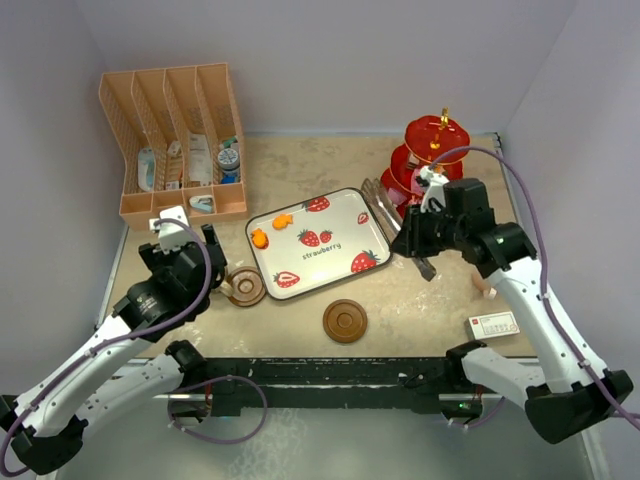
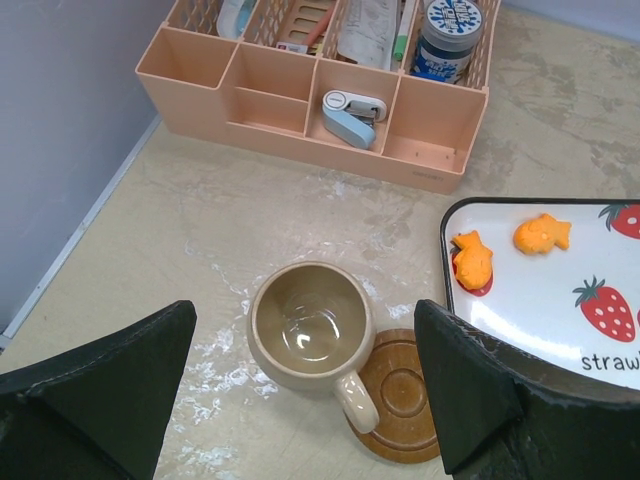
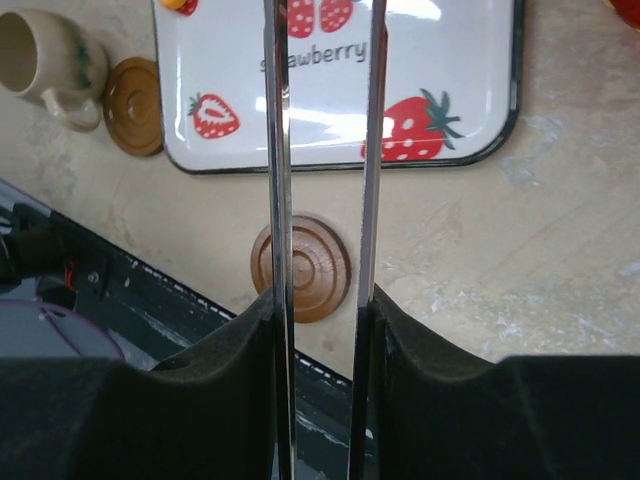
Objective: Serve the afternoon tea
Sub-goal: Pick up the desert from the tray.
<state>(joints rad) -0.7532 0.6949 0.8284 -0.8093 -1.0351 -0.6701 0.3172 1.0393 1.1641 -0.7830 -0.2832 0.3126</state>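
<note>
- The right gripper (image 3: 322, 308) is clamped on the metal tongs (image 3: 278, 150). Its pads press both bright arms from outside, and the arms run nearly parallel with a gap between them.
- Below and to the near left of this gripper, seen between the tong arms, the lone saucer (image 3: 315, 270) lies bare on the table (image 3: 560, 250).
- Just past the saucer, under the forward part of the tongs, is the strawberry tray (image 3: 450, 50).
- Beyond the right gripper, near the back corner, stands the red three-tier stand (image 1: 425, 150).
- The left gripper (image 2: 303, 320) hangs with its jaws spread wide and nothing between them.
- Directly under it, centred between the fingers (image 2: 110, 380), the tan mug (image 2: 310, 335) stands upright and looks empty.
- The mug's handle points back toward the gripper's right finger, over the second saucer (image 2: 405, 400). The mug touches this saucer's edge, but whether it rests on it I cannot tell.
- Ahead and to the right of the left gripper, two orange fish cakes (image 2: 472, 262) lie on the near corner of the tray.
- Farther ahead, the peach rack (image 2: 250, 95) sits against the wall.
</note>
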